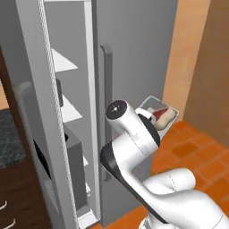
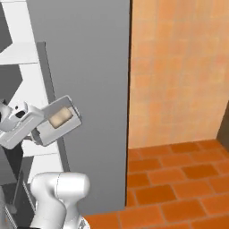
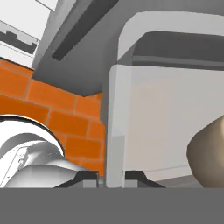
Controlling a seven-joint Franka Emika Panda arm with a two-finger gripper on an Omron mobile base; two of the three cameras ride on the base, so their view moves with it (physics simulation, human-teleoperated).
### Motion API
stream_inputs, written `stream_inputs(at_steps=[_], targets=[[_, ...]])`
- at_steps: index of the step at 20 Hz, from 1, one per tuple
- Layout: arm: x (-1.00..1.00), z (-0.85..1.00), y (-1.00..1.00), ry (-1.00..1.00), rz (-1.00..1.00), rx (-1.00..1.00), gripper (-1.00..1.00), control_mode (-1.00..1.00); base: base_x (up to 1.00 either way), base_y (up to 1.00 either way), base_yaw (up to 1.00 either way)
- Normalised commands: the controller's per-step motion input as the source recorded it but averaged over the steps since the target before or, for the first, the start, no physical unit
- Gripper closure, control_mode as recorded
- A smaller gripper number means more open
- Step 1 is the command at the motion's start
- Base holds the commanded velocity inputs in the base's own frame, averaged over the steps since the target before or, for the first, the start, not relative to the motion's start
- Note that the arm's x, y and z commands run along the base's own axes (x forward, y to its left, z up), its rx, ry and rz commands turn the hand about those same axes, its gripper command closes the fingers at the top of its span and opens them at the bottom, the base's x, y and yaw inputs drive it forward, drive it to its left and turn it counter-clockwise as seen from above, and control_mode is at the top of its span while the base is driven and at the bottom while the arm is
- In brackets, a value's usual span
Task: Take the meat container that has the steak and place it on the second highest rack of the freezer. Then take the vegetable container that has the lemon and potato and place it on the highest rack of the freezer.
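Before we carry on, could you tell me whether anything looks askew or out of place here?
The meat container, pinched by its rim in the gripper, tilts steeply, the steak resting at its low end. Nothing has spilled.

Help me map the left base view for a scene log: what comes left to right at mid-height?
Open freezer door → white racks → bar handle → container with steak → orange wall.
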Motion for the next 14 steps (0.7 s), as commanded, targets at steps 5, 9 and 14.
stream_inputs(at_steps=[5, 9, 14], targets=[[0.0, 0.0, 0.0, 0.0, 0.0, 0.0, 1.0, 1.0, 0.16, 0.03, 0.47], [0.0, 0.0, 0.0, 0.0, 0.0, 0.0, 1.0, 1.0, 0.01, 0.18, 0.35], [0.0, 0.0, 0.0, 0.0, 0.0, 0.0, 1.0, 1.0, 0.19, 0.09, 0.33]])
